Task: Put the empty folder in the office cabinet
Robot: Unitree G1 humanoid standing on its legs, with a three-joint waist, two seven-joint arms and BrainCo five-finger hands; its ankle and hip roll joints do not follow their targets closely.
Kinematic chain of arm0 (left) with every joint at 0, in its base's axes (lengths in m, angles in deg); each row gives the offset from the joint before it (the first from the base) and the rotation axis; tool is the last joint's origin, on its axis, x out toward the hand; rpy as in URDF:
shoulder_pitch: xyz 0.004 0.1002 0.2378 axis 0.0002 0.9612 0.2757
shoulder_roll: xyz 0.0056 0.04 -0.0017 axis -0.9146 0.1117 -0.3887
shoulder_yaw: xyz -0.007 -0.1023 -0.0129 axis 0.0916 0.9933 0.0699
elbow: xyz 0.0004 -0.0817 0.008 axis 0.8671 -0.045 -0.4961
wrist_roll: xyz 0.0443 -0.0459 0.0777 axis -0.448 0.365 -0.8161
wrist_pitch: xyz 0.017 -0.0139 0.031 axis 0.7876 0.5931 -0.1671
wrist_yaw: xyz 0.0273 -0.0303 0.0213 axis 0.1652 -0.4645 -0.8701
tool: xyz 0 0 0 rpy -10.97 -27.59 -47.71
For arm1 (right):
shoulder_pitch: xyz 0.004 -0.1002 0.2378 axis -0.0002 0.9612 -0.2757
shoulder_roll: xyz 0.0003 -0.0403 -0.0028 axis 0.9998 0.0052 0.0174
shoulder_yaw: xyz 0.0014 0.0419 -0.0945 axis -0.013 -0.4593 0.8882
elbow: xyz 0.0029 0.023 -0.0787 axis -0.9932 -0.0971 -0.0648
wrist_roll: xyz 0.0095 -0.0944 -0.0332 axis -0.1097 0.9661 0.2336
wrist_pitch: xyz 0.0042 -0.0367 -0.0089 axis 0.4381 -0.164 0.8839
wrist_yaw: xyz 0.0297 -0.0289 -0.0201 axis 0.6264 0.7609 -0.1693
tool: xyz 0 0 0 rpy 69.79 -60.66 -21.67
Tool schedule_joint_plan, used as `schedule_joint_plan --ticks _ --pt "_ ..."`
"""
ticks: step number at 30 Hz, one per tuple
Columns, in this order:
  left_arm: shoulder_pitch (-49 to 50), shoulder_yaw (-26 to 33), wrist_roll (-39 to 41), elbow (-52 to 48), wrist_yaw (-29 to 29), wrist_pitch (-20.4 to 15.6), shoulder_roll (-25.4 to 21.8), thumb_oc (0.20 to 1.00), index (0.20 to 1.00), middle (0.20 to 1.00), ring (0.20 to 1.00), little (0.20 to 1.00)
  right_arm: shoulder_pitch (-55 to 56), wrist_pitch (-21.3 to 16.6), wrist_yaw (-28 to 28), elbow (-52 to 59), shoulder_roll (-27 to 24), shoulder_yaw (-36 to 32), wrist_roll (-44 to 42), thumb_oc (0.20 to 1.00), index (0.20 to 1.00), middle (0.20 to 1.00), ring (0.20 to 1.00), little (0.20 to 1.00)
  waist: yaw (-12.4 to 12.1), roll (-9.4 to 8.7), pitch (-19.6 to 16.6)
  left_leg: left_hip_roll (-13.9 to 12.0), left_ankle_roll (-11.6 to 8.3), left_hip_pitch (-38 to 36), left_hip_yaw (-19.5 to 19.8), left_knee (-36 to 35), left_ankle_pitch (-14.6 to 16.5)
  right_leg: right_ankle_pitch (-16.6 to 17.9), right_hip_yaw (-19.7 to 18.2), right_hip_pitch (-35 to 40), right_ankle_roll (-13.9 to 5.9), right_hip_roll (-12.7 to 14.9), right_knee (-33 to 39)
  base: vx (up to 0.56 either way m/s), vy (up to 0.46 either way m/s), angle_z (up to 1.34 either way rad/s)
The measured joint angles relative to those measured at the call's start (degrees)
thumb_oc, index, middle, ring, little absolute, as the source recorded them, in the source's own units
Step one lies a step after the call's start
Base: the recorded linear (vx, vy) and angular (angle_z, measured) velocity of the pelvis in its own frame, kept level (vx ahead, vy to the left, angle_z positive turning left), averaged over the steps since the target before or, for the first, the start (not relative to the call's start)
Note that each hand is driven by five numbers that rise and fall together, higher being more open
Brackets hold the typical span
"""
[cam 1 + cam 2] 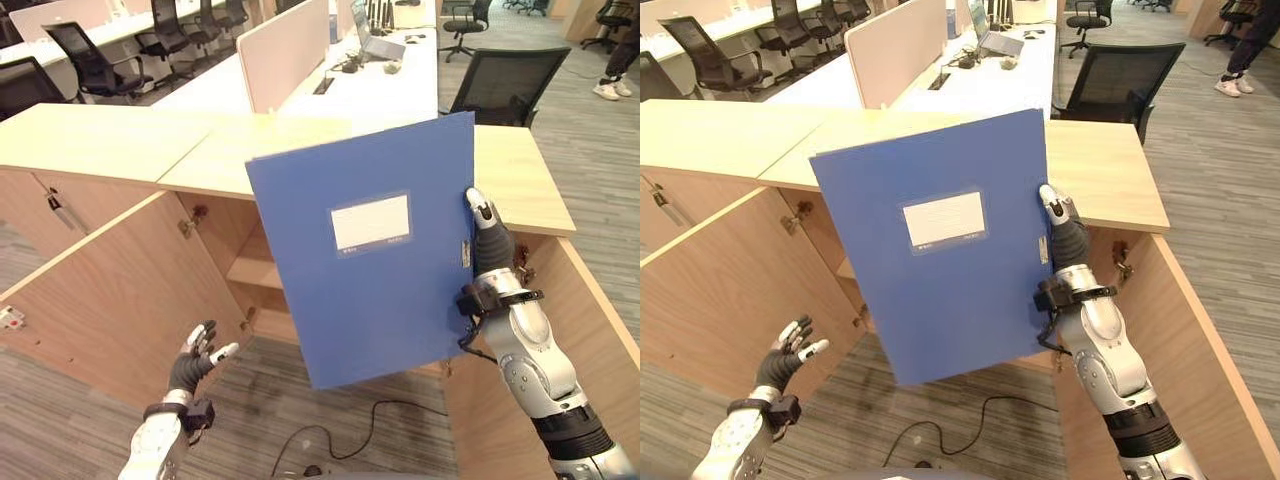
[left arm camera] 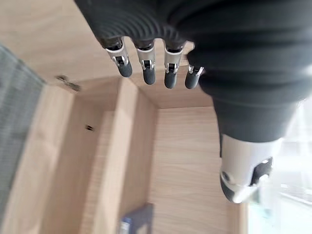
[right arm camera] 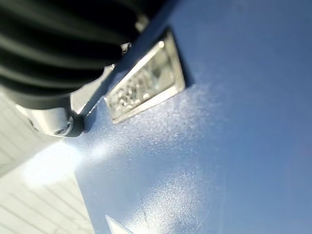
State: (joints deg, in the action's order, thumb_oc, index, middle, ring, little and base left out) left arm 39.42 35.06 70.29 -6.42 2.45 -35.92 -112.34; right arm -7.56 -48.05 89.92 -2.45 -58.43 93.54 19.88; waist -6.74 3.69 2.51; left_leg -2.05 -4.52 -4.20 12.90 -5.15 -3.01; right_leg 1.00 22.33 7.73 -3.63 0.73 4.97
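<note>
A blue folder (image 1: 370, 250) with a white label is held upright in the air, in front of the open wooden office cabinet (image 1: 110, 140). My right hand (image 1: 492, 255) grips the folder's right edge, thumb on the front cover and fingers behind it. The right wrist view looks along the blue cover (image 3: 234, 122) from very close. My left hand (image 1: 195, 360) hangs low at the left, open and empty, beside the cabinet's open left door (image 1: 110, 290). Its straight fingers (image 2: 146, 68) point into the cabinet's wooden inside. A shelf (image 1: 255, 270) shows inside, behind the folder.
The cabinet's right door (image 1: 590, 330) stands open beside my right arm. Behind the cabinet are white desks with dividers (image 1: 285, 50) and a black office chair (image 1: 505, 85). A person's legs (image 1: 615, 60) stand at the far right.
</note>
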Motion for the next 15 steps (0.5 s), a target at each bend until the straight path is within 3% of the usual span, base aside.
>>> schedule_joint_plan --ticks 4,15 --pt "-0.87 0.76 3.42 -4.64 3.61 -0.36 -5.98 1.000 1.000 1.000 1.000 1.000 0.30 1.11 -2.51 -0.01 -0.73 -0.25 0.01 0.200 0.200 0.200 0.200 0.200 -0.10 0.04 0.07 0.05 0.00 0.02 0.08 0.02 0.00 -0.06 0.24 0.09 0.10 0.01 0.00 0.01 -0.008 0.04" --pt "-4.19 2.34 11.95 -4.67 9.10 -0.39 -6.56 1.000 1.000 1.000 1.000 1.000 0.31 2.48 -6.58 -0.05 -0.77 -0.20 0.06 0.200 0.200 0.200 0.200 0.200 0.20 0.14 0.09 0.35 0.03 -0.14 0.08 0.02 0.02 -0.05 0.23 0.24 0.11 0.33 0.00 0.00 0.000 0.00"
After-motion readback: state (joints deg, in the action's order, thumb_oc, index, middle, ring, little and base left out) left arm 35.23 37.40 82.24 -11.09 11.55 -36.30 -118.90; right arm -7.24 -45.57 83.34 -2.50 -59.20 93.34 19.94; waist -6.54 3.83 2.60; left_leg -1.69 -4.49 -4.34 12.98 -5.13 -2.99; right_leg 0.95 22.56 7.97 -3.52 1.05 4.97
